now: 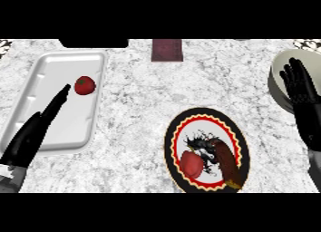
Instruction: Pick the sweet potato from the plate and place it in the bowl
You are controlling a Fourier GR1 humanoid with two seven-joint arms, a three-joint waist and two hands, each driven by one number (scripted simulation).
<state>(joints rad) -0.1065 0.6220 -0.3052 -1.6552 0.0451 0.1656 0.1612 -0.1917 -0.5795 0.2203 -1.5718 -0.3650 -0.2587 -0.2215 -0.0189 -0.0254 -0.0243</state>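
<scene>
Speckled white table [136,104] fills the view. On the plate [171,136] near the front lies the sweet potato [226,163]. It is long and brown and runs from far-left to near-right, with its near end over the rim. A red lump [192,164] lies just beside it. The bowl [278,72] sits at the right, under the right hand [303,90], whose fingers are open. The left hand [36,131], fingers straight, is over a white tray [56,63] with a tomato [85,85] in it.
</scene>
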